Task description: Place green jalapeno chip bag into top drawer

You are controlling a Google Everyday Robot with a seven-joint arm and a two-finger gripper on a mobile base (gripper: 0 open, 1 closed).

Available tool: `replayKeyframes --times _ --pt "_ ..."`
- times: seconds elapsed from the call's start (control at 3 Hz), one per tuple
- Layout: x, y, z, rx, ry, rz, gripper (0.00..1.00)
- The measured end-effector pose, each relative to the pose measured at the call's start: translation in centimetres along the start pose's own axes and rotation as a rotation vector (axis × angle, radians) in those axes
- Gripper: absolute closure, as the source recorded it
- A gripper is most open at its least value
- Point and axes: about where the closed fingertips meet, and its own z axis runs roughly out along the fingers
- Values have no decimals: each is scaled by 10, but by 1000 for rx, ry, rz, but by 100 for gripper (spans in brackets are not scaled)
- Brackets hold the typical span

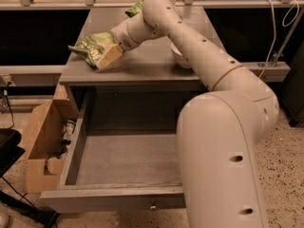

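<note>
Now gripper (108, 57) @ chip bag (87, 44), drawer (114, 199) open

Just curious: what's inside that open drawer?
Only bare grey floor shows in the top drawer; the arm covers its right side. The gripper is at the green jalapeno chip bag.

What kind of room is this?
Maybe a break-room kitchen: a counter with its top drawer open, a green jalapeno chip bag and bowl on it. The gripper is at the bag.
</note>
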Motion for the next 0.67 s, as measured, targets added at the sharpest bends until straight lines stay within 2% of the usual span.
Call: replayKeyframes --times 0.33,0.67 --pt "1 -4 13 -15 8 24 0" --pt "1 -8 24 -23 -4 36 16"
